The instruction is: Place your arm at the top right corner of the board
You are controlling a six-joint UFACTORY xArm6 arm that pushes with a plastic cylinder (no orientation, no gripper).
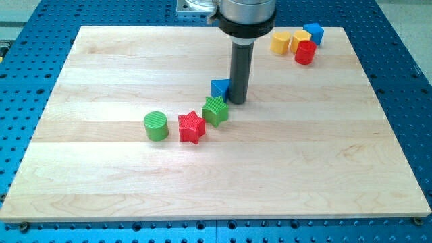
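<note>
Pale wooden tabletop [324, 169] on a blue perforated bench, and there's your dark rod coming down near the middle, my tip [237, 101] planted just to the view's right of a small blue block [219, 86], touching it or nearly so. No pincer on this rig, so nothing to open or clench; it simply isn't in view.

Now watch the trouble ahead. Your target, the board's top right corner [337, 32], is crowded: a yellow block [280, 42], a second yellow block [300, 38], a blue block [314, 32] and a red cylinder [305, 52] sit bunched together just short of it. Drive straight up and right, and I'd expect the tip to plough into that cluster and shove pieces off the edge.

Behind you, the green star-shaped block [216, 111], red star-shaped block [191, 127] and green cylinder [156, 126] lie down-left, safely out of that path.
</note>
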